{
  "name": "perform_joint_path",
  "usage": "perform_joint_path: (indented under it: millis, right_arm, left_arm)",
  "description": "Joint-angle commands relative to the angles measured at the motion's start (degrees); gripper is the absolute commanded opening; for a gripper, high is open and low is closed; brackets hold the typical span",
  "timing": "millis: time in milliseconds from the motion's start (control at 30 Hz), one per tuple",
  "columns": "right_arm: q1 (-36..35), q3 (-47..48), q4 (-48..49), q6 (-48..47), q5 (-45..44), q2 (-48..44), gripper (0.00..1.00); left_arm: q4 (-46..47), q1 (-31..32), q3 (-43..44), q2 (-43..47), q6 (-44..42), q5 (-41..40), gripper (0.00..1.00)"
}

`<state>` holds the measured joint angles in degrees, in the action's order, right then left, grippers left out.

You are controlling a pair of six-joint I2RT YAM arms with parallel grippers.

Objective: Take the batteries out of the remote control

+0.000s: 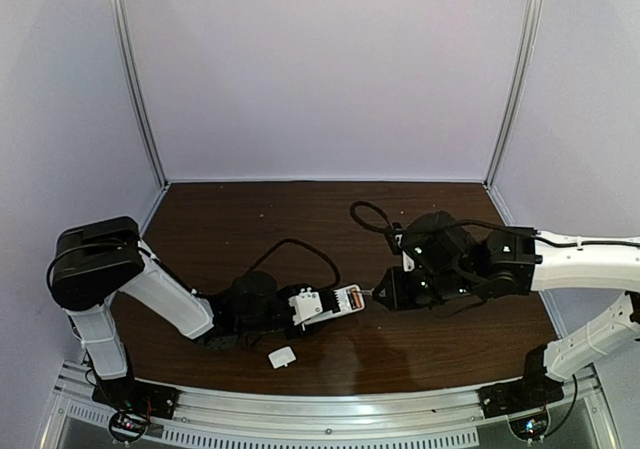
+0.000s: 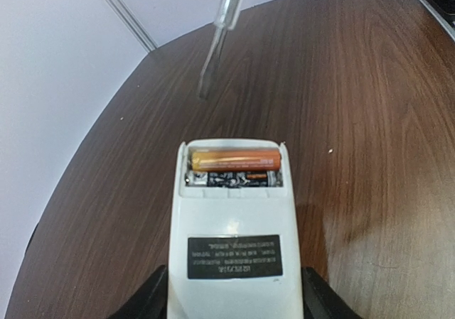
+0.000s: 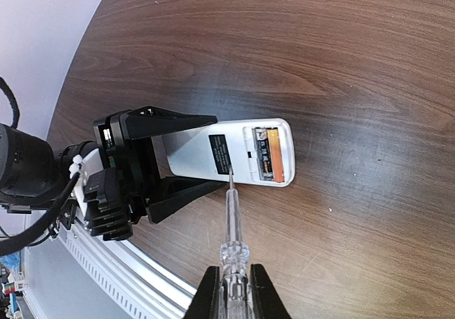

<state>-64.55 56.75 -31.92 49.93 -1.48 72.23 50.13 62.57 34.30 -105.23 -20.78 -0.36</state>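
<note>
White remote (image 2: 232,223) base cropped, dark battery (image 2: 231,180) half-hidden

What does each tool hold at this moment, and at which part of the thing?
The left tool holds the remote control by its two long sides; the right tool holds the screwdriver by its clear handle.

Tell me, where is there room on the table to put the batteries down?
The far table by the back wall is bare. So is the near strip right of the white cover. It's crowded mid-table: left gripper holds the remote control, right gripper the screwdriver.
</note>
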Motion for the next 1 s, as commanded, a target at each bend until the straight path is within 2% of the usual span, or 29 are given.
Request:
perform_joint_path:
  millis: [0,967]
  right_arm:
    - [0.26,1.3,-2.14,1.11,-2.81,1.64,0.0]
    - [0.28,4.57,-3.55,-0.27,-5.03,8.81,0.0]
  left_arm:
    - [4.22,-0.56,1.59,-0.8,-1.17,3.14,0.0]
    - [3.33,-0.65,1.91,-1.38,-0.76,2.18,0.0]
